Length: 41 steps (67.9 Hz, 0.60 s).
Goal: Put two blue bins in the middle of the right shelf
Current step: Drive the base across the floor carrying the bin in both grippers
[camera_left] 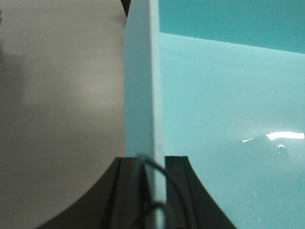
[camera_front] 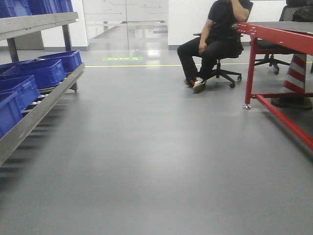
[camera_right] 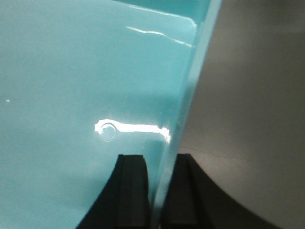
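In the left wrist view, a pale blue bin [camera_left: 228,95] fills the right half, and its upright wall [camera_left: 140,71] runs down between the fingers of my left gripper [camera_left: 155,160], which is shut on that wall. The right wrist view shows the bin's glossy inside [camera_right: 71,71] on the left. Its wall edge [camera_right: 195,95] passes between the fingers of my right gripper [camera_right: 159,160], also shut on it. Whether this is one bin or two stacked does not show. The front view shows neither bin nor grippers.
Ahead lies grey floor [camera_front: 156,161]. A grey shelf [camera_front: 39,110] with several dark blue crates [camera_front: 46,72] runs along the left. A red-framed table [camera_front: 274,68] stands on the right; I cannot tell if it is the right shelf. A person sits on an office chair [camera_front: 215,44] beside it.
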Available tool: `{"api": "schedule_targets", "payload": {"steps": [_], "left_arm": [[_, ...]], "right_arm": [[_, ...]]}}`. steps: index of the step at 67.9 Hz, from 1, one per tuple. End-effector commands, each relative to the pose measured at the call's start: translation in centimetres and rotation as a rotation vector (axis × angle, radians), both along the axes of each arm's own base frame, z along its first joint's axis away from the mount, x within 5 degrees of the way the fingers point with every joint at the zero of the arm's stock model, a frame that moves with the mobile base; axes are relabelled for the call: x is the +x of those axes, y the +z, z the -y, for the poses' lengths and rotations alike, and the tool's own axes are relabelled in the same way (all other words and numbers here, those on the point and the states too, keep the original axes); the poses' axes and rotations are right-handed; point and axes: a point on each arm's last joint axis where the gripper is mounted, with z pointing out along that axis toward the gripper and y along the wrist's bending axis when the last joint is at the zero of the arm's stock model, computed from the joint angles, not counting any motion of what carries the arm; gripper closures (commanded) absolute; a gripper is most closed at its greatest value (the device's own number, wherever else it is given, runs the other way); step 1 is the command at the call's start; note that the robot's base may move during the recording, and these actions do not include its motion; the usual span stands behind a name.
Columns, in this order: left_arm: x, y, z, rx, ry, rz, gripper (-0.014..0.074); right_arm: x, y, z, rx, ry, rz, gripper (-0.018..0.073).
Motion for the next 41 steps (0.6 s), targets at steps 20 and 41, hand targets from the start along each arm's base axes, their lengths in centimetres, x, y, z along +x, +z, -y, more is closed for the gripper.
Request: {"api": "schedule_targets", "payload": {"steps": [20, 41], "left_arm": [[-0.92, 1.62, 0.57, -0.114, -0.049, 0.070, 0.0707], [-0.92, 1.62, 0.57, -0.114, -0.049, 0.070, 0.0707]], "right_arm": [[-0.37, 0.78, -0.17, 0.021, 0.026, 0.045, 0.0712], [-0.37, 0.78, -0.17, 0.021, 0.026, 0.045, 0.0712]]}}
